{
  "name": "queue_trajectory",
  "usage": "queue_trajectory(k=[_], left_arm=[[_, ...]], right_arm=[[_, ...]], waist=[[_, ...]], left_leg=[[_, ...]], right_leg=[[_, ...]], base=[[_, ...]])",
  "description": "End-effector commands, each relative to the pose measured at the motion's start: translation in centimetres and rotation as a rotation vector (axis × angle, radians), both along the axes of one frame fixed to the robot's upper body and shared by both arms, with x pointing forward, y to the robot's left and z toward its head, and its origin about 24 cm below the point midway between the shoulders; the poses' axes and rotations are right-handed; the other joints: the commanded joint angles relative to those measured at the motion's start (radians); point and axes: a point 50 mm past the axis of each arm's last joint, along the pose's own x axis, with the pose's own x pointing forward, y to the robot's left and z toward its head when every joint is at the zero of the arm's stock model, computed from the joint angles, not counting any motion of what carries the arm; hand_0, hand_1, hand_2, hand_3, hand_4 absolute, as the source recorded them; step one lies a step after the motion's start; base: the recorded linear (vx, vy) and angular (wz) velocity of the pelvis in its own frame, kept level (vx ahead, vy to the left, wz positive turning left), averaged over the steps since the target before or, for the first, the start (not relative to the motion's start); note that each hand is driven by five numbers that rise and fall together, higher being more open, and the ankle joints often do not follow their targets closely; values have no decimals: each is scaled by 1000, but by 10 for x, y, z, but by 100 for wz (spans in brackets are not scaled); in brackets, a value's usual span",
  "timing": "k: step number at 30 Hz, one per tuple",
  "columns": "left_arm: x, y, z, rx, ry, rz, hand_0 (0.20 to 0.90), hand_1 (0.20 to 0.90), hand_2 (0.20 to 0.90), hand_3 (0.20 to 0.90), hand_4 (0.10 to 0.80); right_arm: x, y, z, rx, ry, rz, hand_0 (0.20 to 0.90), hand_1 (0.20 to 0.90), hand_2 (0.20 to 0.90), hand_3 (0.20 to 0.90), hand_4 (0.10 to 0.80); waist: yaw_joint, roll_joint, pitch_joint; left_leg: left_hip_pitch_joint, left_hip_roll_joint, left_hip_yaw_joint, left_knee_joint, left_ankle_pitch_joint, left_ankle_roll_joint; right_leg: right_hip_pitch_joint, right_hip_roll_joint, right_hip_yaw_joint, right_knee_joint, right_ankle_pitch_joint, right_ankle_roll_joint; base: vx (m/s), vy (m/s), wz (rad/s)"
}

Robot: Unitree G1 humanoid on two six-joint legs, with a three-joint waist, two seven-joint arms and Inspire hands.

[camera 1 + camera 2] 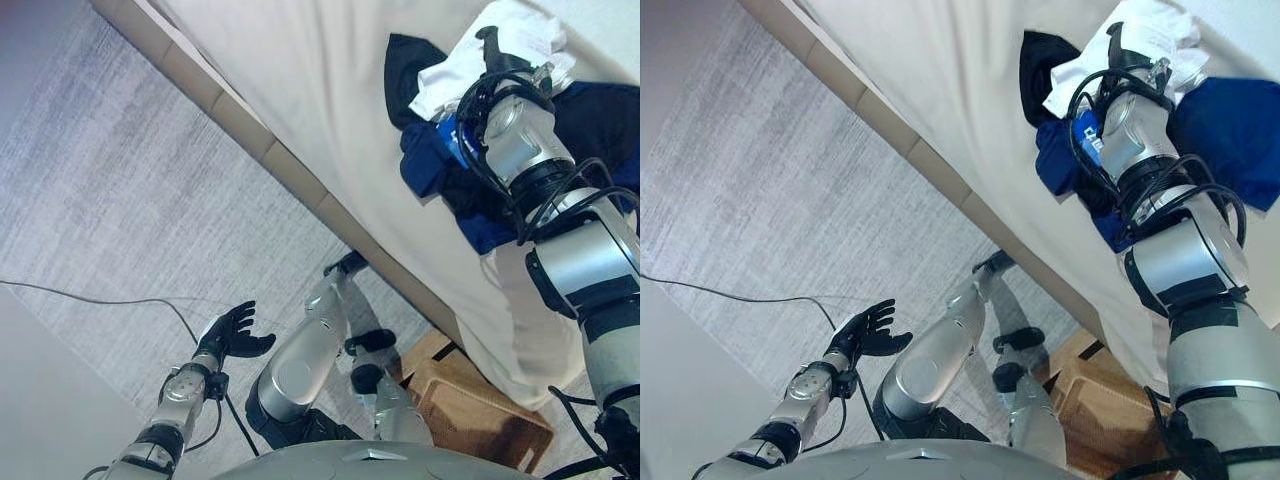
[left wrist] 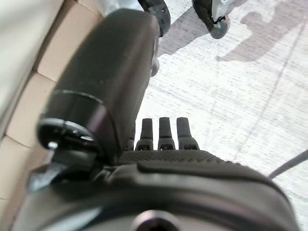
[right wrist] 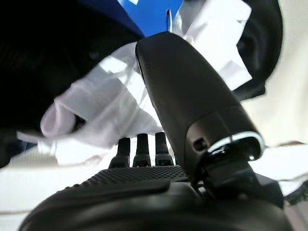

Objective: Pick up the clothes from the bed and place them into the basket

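Left hand [image 1: 232,333] hung idle over the floor with relaxed, spread fingers, holding nothing. Basket [image 1: 478,412] stood on the floor beside the bed [image 1: 330,90], while the clothes [image 1: 470,150] lay heaped on the mattress. Right hand [image 3: 163,120] rested on the white garment [image 3: 110,115], fingers extended and not yet curled; a sound grasp probably required gathering a full fold before lifting.

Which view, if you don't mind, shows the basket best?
The left eye view: the basket shows its rim and side by the bed. The right eye view has it partly behind the right arm; neither wrist view shows it.
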Motion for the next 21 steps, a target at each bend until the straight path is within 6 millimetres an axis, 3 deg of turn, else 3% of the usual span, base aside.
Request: queue_trajectory(k=[1, 8, 9, 10, 11, 21], left_arm=[[-25, 35, 5, 73, 15, 6, 900, 900, 900, 900, 800], [-22, 44, 11, 65, -16, 24, 900, 900, 900, 900, 800], [-23, 44, 11, 63, -17, 28, 900, 900, 900, 900, 800], [-23, 45, 12, 59, -19, 32, 900, 900, 900, 900, 800], [-24, 45, 12, 58, -21, 31, 900, 900, 900, 900, 800], [-24, 55, 14, 79, -17, 83, 900, 900, 900, 900, 800]], right_arm=[[-3, 25, 40, -116, -115, 21, 900, 900, 900, 900, 800], [-5, 3, 42, -81, -74, -100, 900, 900, 900, 900, 800], [-5, 0, 43, -73, -80, -110, 585, 585, 585, 532, 432], [-6, -1, 45, -66, -95, -114, 364, 364, 364, 274, 174], [-7, -2, 48, -69, -111, -114, 300, 300, 300, 200, 100], [-10, 21, 67, -102, -266, 29, 300, 300, 300, 200, 100]], waist=[[1, -42, 6], [14, -67, 6], [15, -68, 6], [14, -69, 6], [14, -70, 6], [-9, -103, 6]], left_leg=[[-82, 73, 173, -15, 13, 88], [-125, 86, 158, -32, 20, 87], [-127, 85, 156, -34, 20, 87], [-127, 85, 155, -35, 19, 88], [-129, 85, 155, -35, 18, 88], [-75, 110, 191, -29, -17, 82]], right_leg=[[38, -50, 46, 151, -19, -32], [-24, -44, 27, 156, -1, -27], [-27, -43, 27, 157, 0, -26], [-32, -43, 29, 158, 2, -26], [-35, -43, 31, 158, 3, -26], [-20, -28, 35, 123, 24, -18]], base=[[0, 0, 0], [-1, -1, -3], [0, 0, 0], [0, 0, 0], [0, 0, 0], [-9, -17, -7]])
